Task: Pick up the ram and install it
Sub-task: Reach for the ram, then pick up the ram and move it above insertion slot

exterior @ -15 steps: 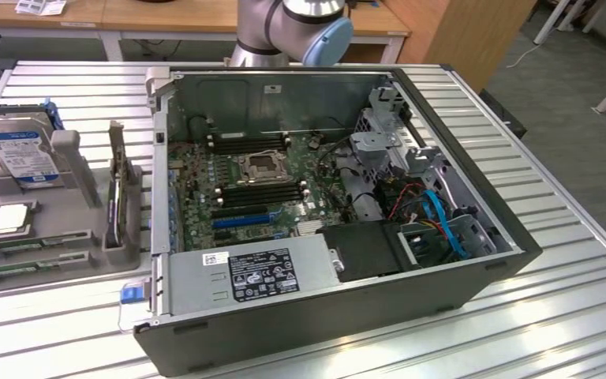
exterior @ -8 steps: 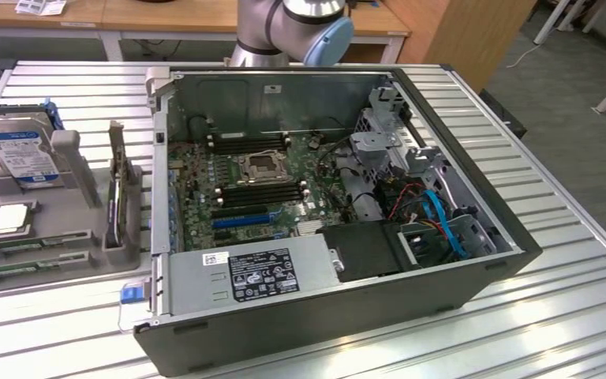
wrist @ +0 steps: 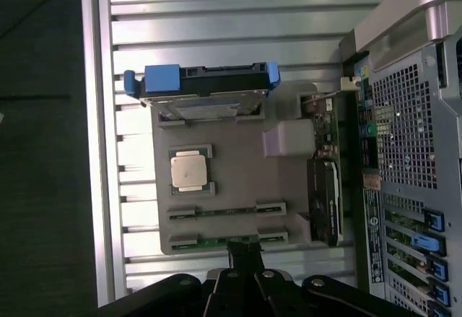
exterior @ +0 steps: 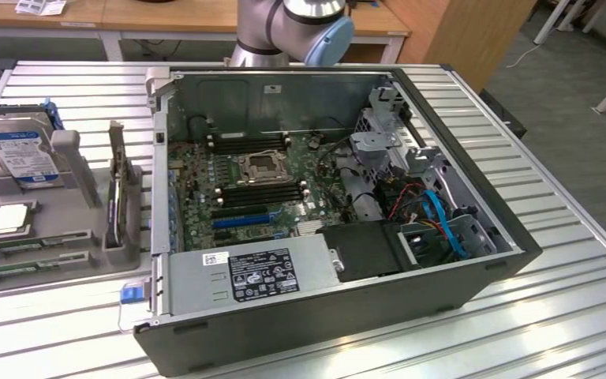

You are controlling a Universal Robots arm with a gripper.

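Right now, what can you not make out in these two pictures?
Ram, wrist view: partly covered by the gripper; contact unclear.
Arm, exterior view: cut off by the upper edge.
Hard drive label, exterior view: text too small.

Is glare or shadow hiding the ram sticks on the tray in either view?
Exterior view: glare streaks the metal table, but the two ram sticks in the grey tray lie in even light, unshadowed. Wrist view: the table slats are washed out bright, the CPU chip shines, and the dark gripper overlaps the middle of the nearer stick.
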